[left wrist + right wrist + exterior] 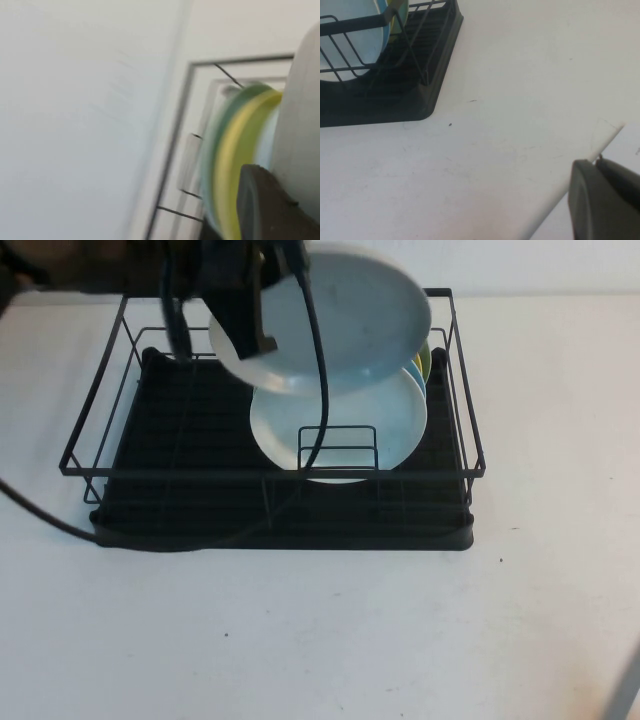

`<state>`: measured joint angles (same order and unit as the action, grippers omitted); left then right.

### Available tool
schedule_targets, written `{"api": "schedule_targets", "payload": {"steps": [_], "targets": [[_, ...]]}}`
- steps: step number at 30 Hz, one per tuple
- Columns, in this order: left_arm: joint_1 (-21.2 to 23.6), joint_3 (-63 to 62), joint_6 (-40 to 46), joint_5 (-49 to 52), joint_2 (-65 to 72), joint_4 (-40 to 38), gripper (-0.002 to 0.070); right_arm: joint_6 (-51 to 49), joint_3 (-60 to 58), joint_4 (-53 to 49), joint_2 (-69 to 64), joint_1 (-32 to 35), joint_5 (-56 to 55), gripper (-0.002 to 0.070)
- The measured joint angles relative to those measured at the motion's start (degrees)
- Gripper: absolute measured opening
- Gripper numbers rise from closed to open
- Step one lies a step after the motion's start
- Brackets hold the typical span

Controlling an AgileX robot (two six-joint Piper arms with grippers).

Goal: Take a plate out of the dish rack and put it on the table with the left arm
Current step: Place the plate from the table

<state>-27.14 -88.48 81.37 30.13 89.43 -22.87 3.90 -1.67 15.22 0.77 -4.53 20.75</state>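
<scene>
My left gripper (252, 332) is shut on the left rim of the pale grey-blue plate (345, 315) and holds it tilted in the air above the black wire dish rack (110, 390). In the left wrist view one dark finger (262, 210) presses against the plate (302, 115), and the picture is blurred. The white table (320, 630) lies in front of the rack. My right gripper (600, 172) is shut and empty, low over the table's front right edge, far from the rack (437, 70).
A whiter pale plate (340, 430) stands upright in the rack, with blue, yellow and green plates (424, 362) behind it; these also show in the left wrist view (235, 150). A black cable (45, 515) hangs in the air from my left arm.
</scene>
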Motion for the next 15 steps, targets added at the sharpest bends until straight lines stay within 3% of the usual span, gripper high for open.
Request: {"api": "schedule_targets", "payload": {"steps": [4, 9, 12, 15], "targets": [[0.0, 0.0, -7.4, -0.6, -7.4, 0.1, 0.0052, 0.0, 0.0, 0.0, 0.0, 0.0, 0.0, -0.002], [1.6, -0.3, -31.3, 3.3, -14.5, 1.3, 0.0052, 0.0, 0.0, 0.0, 0.0, 0.0, 0.0, -0.002], [6.0, -0.4, -45.6, 12.5, -16.4, 1.9, 0.0052, 0.0, 0.0, 0.0, 0.0, 0.0, 0.0, -0.002], [13.4, 1.9, -52.4, 20.8, -16.5, 0.4, 0.0052, 0.0, 0.0, 0.0, 0.0, 0.0, 0.0, -0.002]]}}
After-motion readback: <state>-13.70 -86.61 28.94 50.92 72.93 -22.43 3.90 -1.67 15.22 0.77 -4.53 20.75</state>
